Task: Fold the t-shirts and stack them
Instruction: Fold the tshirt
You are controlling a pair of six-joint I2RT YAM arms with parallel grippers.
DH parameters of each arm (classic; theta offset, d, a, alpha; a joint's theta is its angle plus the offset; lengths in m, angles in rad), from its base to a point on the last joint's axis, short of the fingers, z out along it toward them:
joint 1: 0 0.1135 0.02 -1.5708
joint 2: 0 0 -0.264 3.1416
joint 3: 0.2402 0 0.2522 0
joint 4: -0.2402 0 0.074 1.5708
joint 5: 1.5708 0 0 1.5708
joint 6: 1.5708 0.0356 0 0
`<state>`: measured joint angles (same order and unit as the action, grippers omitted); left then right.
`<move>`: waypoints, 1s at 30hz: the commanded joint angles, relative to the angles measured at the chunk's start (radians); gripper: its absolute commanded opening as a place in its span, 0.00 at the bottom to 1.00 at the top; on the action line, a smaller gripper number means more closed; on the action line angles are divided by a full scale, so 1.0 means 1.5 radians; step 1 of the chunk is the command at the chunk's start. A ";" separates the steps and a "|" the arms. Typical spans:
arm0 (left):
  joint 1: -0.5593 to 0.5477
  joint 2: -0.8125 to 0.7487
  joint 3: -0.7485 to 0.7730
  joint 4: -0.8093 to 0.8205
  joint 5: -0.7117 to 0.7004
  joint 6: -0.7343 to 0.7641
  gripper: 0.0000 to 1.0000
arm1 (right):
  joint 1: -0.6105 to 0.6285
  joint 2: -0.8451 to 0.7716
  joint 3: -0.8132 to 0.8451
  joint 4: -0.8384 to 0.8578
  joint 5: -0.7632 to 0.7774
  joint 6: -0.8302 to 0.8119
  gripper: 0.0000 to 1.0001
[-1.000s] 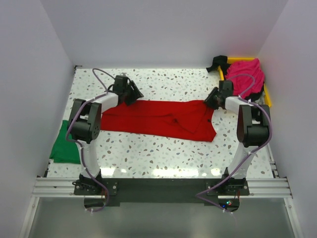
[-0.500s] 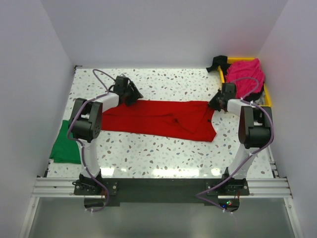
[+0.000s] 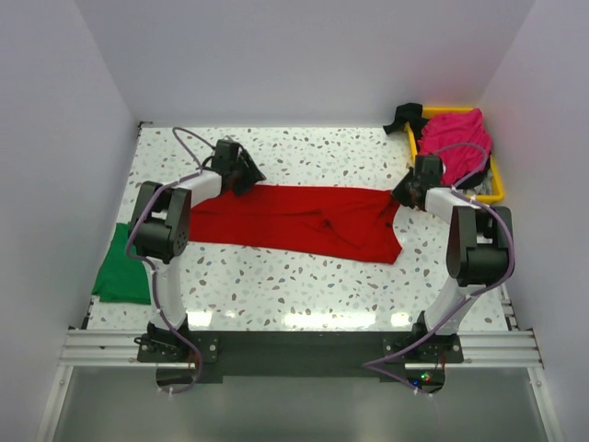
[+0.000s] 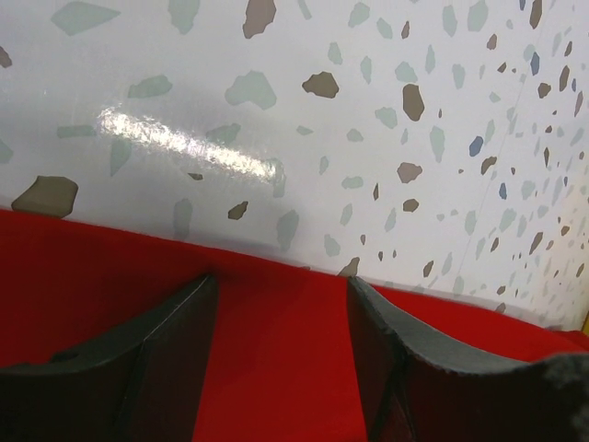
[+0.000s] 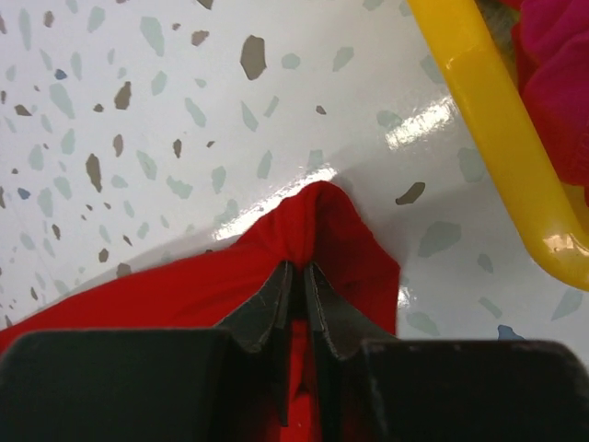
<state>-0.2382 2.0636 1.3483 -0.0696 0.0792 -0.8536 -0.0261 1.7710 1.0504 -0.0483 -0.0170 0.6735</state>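
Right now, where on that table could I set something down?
Bare table between the red t-shirt and the arm bases, and between it and the back wall. Crowded: yellow tray with pink t-shirt far right; green t-shirt at left edge.

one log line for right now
left gripper: open over red t-shirt | right gripper: shut on its corner | green t-shirt: lying at left | pink t-shirt: in yellow tray

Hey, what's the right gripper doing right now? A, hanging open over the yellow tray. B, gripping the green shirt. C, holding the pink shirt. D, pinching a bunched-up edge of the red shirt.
D: in the right wrist view the right gripper is shut on a puckered edge of the red t-shirt, beside the yellow tray, not over it.
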 commanded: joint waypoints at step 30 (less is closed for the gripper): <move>-0.001 -0.241 -0.139 -0.005 -0.002 -0.011 0.64 | 0.344 -0.045 0.060 -0.077 0.105 -0.061 0.28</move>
<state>-0.2382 1.7512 1.1618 -0.1135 0.0681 -0.8551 0.4679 1.6825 1.0748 -0.1577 0.0822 0.6159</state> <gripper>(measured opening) 0.643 0.278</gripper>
